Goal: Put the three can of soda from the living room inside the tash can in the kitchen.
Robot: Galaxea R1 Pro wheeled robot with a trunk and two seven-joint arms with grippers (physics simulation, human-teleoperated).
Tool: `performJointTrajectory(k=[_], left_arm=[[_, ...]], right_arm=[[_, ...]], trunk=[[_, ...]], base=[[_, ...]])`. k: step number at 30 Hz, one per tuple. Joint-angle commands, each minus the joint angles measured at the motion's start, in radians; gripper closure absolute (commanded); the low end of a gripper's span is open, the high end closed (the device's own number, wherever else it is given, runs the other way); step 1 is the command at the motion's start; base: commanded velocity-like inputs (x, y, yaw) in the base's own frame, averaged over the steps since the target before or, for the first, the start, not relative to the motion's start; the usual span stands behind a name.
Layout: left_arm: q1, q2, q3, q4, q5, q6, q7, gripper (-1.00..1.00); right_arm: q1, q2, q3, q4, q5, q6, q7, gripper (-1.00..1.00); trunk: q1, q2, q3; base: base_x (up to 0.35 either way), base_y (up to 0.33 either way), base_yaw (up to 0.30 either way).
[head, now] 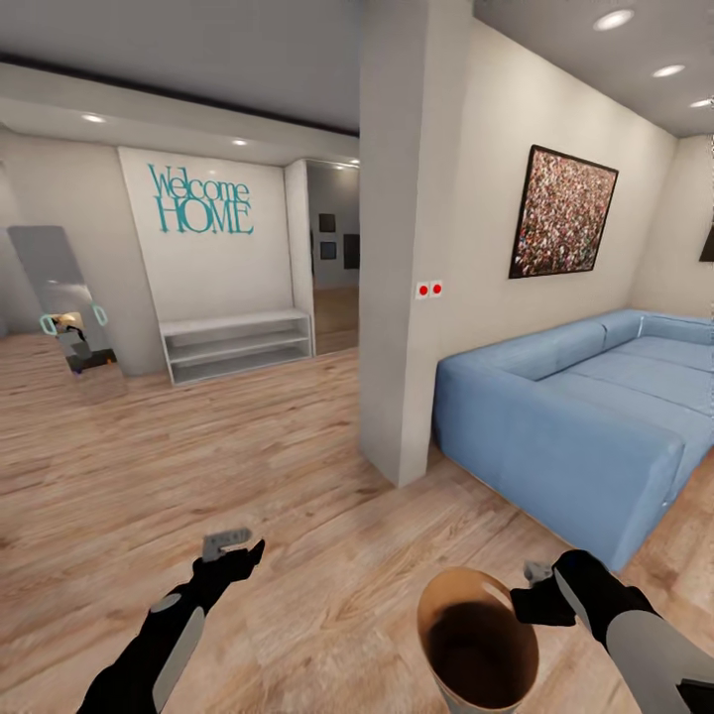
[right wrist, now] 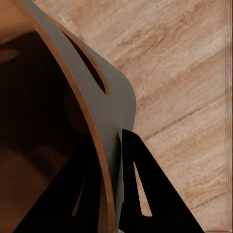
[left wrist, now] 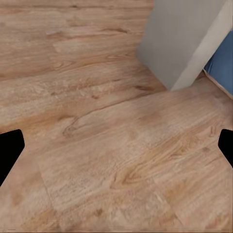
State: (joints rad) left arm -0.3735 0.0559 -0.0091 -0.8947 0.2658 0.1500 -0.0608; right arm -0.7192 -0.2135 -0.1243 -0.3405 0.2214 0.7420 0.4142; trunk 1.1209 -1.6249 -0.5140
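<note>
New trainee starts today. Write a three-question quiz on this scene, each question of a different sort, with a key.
1. True or false: the right gripper pinches the trash can by its rim.
2. What stands right of the white pillar? A) blue sofa B) mirror C) shelf
3. Fill in: the left gripper is ____ above the wood floor.

Key
1. True: its fingers straddle the wall below the slot handle.
2. A.
3. open.

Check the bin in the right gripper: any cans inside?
Apparently empty: the trash can, held by the right gripper, shows only brown interior.
</note>
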Motion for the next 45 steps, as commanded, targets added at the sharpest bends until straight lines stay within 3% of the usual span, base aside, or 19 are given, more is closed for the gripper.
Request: performJointTrajectory(k=[1, 8, 21, 28, 45], left_arm=[[0.000, 0.000, 0.000, 0.005, 0.000, -0.003, 0.000, -1.00], [-0.001, 0.002, 0.006, 0.082, 0.009, -0.018, -0.004, -1.00], [-0.001, 0.002, 0.002, 0.101, 0.004, -0.016, -0.005, -1.00], [-0.001, 0.002, -0.003, 0.166, 0.003, -0.019, -0.006, -1.00], [-0.001, 0.002, -0.004, 0.175, 0.000, -0.020, -0.007, -1.00]], right_arm=[[0.000, -0.001, -0.004, 0.000, -0.018, 0.004, 0.006, 1.00], [0.003, -0.003, -0.008, 0.000, -0.019, 0.005, -0.006, 1.00], [0.009, -0.003, -0.009, 0.001, -0.020, 0.004, -0.029, 1.00], [0.009, -0.003, -0.011, 0.002, -0.020, 0.003, -0.027, 1.00], [0.009, -0.020, -0.016, 0.005, -0.025, 0.002, -0.019, 1.00]], trunk=[[0.000, 0.000, 0.000], [0.000, 0.000, 0.000], [0.000, 0.000, 0.000], [0.000, 0.000, 0.000], [0.000, 0.000, 0.000]], base=[[-0.192, -0.156, -0.045], [-0.236, -0.178, -0.173], [-0.257, -0.189, -0.246], [-0.259, -0.191, -0.125], [-0.219, -0.187, -0.144]])
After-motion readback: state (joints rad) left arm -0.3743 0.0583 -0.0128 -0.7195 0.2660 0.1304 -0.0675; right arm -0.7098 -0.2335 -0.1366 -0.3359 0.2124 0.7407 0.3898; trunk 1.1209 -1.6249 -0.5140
